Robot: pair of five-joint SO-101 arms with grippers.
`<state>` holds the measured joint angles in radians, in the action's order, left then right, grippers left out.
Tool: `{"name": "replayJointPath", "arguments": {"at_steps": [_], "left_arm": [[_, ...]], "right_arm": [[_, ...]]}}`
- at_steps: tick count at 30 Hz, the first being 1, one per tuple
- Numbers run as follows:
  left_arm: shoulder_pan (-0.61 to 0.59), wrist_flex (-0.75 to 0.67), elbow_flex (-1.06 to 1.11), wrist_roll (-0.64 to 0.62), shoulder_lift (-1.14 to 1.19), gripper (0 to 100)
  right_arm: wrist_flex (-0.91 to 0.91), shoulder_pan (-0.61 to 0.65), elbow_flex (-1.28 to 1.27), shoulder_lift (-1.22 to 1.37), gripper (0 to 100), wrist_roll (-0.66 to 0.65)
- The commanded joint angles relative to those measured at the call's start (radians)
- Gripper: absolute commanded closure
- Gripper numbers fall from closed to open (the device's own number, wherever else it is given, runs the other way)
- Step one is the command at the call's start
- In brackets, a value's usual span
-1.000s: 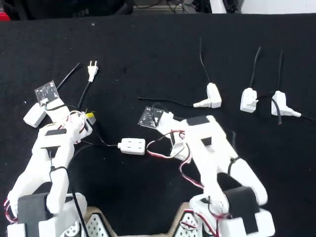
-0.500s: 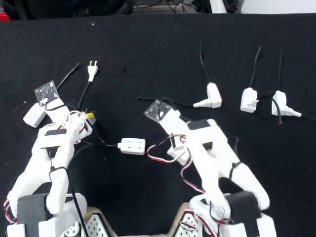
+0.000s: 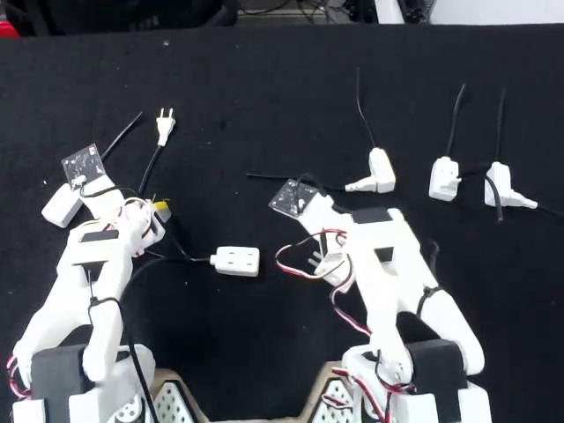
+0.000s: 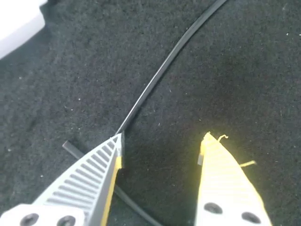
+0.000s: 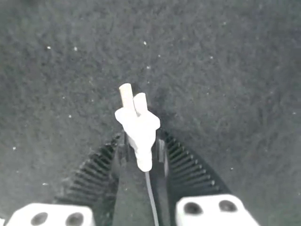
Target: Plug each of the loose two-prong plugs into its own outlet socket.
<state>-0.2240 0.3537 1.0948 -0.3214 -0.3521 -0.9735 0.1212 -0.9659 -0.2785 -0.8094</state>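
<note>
Clamping white two-prong plug (image 5: pixel 138 123), right gripper (image 5: pixel 140 136), left gripper (image 4: pixel 162 139) spread

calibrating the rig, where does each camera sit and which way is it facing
High view: fixed above the table, looking down; the left arm and right arm both show.
Left wrist view: on the left arm's wrist, looking past the open left gripper at a black cable on the table.
Right wrist view: on the right arm's wrist, looking down past the right gripper, shut on a white two-prong plug.
Shared: high and left wrist views both show the left gripper's yellow finger.
</note>
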Motion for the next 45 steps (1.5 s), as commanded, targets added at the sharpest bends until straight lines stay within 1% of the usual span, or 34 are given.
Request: {"name": "replayJointPath", "arguments": {"at_steps": [1,3,6,7,9,15,20,22,24,26,29,32,37,39,45], "left_arm": [[-0.008,-0.011,-0.012,-0.005,-0.018,74],[-0.008,-0.011,-0.012,-0.005,-0.018,74],[-0.008,-0.011,-0.01,-0.005,-0.018,74],[-0.008,-0.011,-0.01,-0.005,-0.018,74],[-0.008,-0.011,-0.01,-0.005,-0.018,74],[-0.008,-0.011,-0.012,-0.005,-0.018,74],[-0.008,-0.012,-0.012,-0.005,-0.018,74],[-0.008,-0.011,-0.012,-0.005,-0.018,74],[-0.008,-0.011,-0.012,-0.005,-0.018,74],[-0.008,-0.011,-0.012,-0.005,-0.018,74],[-0.008,-0.011,-0.01,-0.005,-0.018,74],[-0.008,-0.011,-0.012,-0.005,-0.018,74],[-0.008,-0.011,-0.012,-0.005,-0.018,74],[-0.008,-0.011,-0.01,-0.005,-0.018,74],[-0.005,-0.011,-0.012,-0.005,-0.018,74]], "right_arm": [[-0.002,0.041,0.03,-0.005,90.7,-0.006],[-0.003,0.084,0.025,-0.002,90.7,-0.005],[0.003,0.112,0.002,-0.008,90.7,-0.005],[0.002,0.112,-0.001,-0.008,91.8,-0.005],[-0.003,0.104,-0.002,-0.008,98.5,-0.008],[-0.064,0.049,0.004,-0.024,98.8,0.0],[-0.015,0.054,-0.004,-0.073,98.5,0.155],[-0.008,0.072,-0.012,-0.076,95.1,0.187],[-0.015,0.091,-0.028,-0.076,90.4,0.186],[-0.02,0.086,-0.039,-0.084,89.0,0.184],[-0.02,0.052,-0.047,-0.082,91.7,0.135],[-0.014,0.023,-0.061,-0.084,92.0,0.112],[-0.005,0.02,-0.051,-0.084,92.9,0.115],[0.021,0.02,-0.051,-0.084,98.8,0.121],[0.023,0.02,-0.031,-0.085,98.8,0.138]]}}
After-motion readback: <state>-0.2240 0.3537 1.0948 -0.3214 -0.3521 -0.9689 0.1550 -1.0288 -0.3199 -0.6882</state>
